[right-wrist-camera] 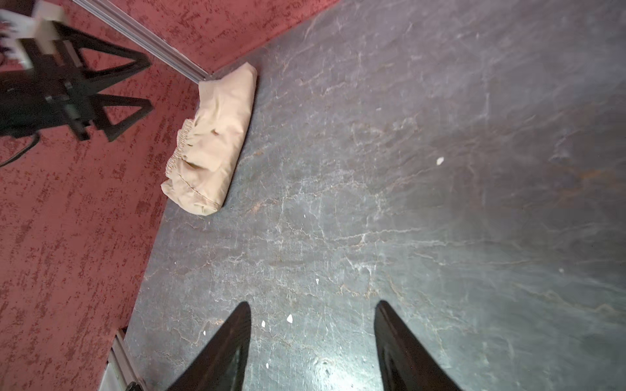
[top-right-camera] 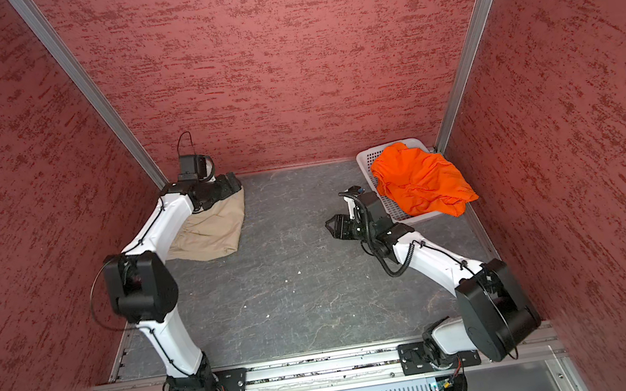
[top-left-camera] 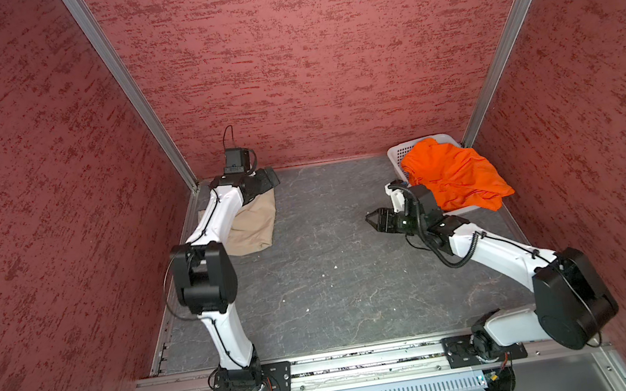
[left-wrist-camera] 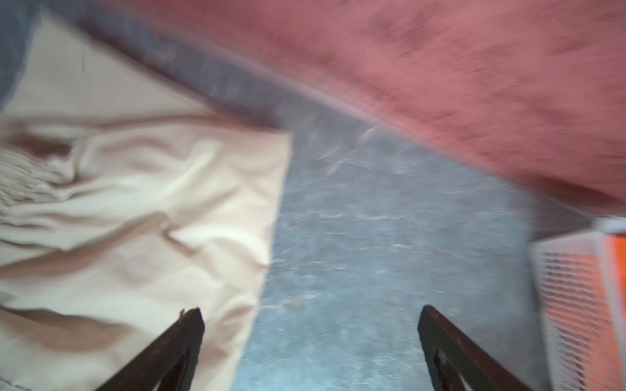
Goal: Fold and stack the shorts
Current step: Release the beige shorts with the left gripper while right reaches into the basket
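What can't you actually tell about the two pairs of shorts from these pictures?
In both top views the left arm hides one side of the beige shorts; no drawstring can be made out.
The orange shorts lie crumpled over the basket, hiding their shape and underside; any label is too small.
Left wrist view: motion-blurred, basket cut off by the picture's edge.
Right wrist view: the orange shorts are out of frame.

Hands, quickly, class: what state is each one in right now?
Left hand: open, holding nothing, near the beige shorts.
Right hand: open, holding nothing, over the table.
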`<state>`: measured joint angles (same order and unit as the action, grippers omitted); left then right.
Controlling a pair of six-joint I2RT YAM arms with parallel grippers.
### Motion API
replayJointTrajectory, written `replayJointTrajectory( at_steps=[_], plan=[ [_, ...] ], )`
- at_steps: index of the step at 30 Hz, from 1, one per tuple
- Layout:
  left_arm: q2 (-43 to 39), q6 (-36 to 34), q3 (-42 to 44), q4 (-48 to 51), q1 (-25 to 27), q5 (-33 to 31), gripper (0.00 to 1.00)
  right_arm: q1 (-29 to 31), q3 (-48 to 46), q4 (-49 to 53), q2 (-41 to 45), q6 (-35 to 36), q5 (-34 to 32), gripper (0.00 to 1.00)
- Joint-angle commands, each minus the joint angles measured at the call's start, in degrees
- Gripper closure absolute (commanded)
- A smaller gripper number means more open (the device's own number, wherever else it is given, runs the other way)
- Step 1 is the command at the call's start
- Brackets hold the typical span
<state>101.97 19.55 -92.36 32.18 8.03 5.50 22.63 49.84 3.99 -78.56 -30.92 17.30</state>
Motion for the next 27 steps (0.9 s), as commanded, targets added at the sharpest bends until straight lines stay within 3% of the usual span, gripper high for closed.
replayJointTrajectory(
  at_steps=[1, 6, 12, 16, 20, 27],
  plan=[
    [-6.36, -3.25, 9.40, -7.44, 4.69, -0.24, 0.00, -2.66, 4.56, 7.28, 0.50, 5.45, -0.82, 0.40],
    [-12.85, -4.89, 23.13, -13.61, 13.40, -3.36, 0.00, -7.21, 12.66, 16.03, -2.10, 12.22, -2.66, 0.39],
    [-12.81, -3.51, 30.70, -18.21, 20.46, -5.31, 0.00, -14.55, 22.40, 25.60, -7.35, 18.98, -4.18, 0.38],
    [-12.35, -1.33, 34.87, -25.07, 22.61, -4.19, 0.00, -20.14, 27.83, 31.15, -10.46, 23.19, -7.70, 0.37],
    [-12.52, 0.22, 35.03, -25.61, 24.05, -4.25, 0.00, -25.53, 32.36, 35.40, -13.78, 25.37, -10.85, 0.32],
    [-14.97, -0.58, 37.05, -27.86, 25.77, -6.71, 0.00, -31.71, 38.16, 34.19, -23.74, 25.46, -18.20, 0.25]
  ],
)
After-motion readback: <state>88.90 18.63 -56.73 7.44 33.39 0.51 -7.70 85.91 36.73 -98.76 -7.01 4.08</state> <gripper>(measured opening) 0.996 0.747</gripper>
